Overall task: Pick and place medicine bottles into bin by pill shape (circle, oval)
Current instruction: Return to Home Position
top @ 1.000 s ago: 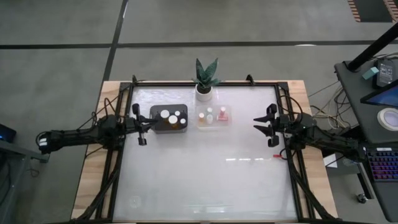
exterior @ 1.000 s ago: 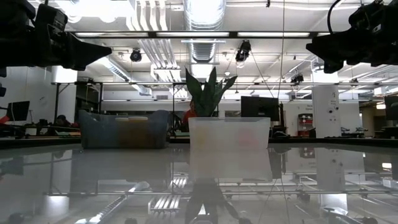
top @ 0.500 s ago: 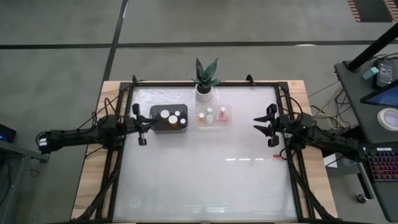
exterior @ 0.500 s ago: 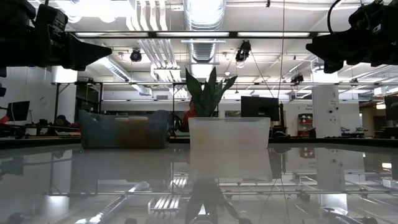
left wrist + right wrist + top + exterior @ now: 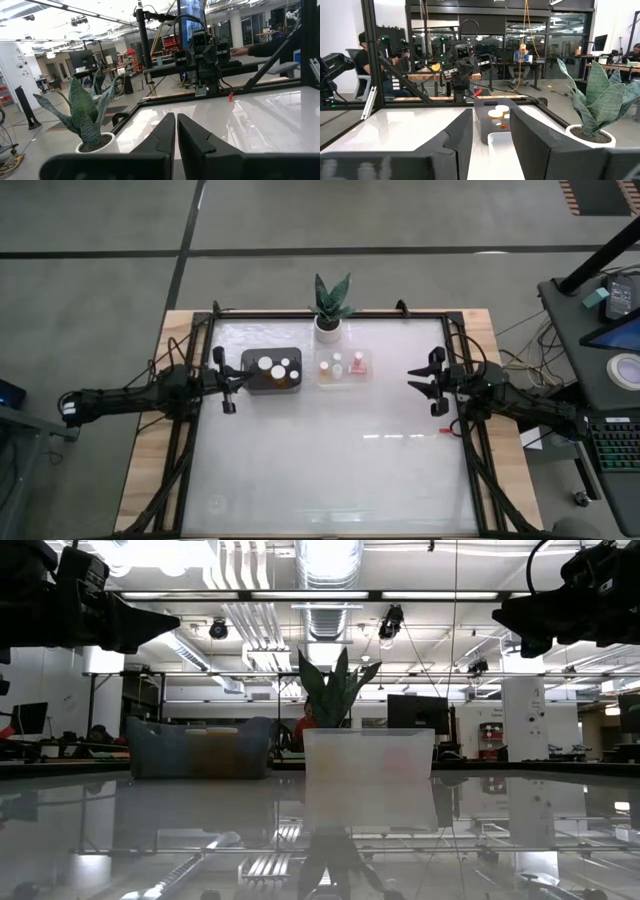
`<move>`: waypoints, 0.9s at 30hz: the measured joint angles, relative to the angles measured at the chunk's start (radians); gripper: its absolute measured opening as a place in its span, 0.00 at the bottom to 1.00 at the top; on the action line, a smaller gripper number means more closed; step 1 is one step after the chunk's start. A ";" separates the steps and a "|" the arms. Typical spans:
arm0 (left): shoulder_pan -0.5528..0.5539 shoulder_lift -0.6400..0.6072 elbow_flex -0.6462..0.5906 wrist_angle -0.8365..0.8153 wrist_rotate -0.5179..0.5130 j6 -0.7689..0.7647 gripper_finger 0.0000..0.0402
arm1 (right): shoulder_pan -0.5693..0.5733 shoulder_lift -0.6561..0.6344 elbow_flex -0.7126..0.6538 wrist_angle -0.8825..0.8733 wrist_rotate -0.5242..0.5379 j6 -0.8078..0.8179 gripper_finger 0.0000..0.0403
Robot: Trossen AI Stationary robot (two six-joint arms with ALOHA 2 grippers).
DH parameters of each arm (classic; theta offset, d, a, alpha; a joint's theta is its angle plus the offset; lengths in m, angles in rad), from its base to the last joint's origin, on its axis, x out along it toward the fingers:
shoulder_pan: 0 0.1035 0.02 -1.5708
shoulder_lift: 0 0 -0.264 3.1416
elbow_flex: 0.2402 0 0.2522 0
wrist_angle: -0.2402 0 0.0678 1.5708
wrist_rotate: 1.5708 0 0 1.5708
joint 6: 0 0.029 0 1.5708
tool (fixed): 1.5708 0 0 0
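Nothing has stirred: left claw [image 5: 232, 383] pressed together, right claw [image 5: 412, 379] apart, both parked at counter [image 5: 330, 470] edges, medicine bottles [image 5: 265, 363] apparently all binned.

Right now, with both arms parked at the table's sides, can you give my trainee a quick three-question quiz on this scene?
1. True or false: the left hand is wide open.
2. Which bin sits nearer the right hand? A) the black bin B) the transparent bin
3. What stands just beyond the two bins, at the far edge of the table?

Key:
1. False. Its fingers are shut, with nothing between them.
2. B.
3. The potted plant.
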 joint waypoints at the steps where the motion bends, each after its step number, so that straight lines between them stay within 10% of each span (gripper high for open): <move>1: 0.000 0.000 0.000 0.000 0.000 0.000 0.01 | 0.000 0.000 0.000 0.000 0.000 0.000 0.30; 27: 0.000 0.000 0.000 0.000 0.000 0.000 0.01 | 0.000 0.000 0.000 0.000 0.000 0.000 0.30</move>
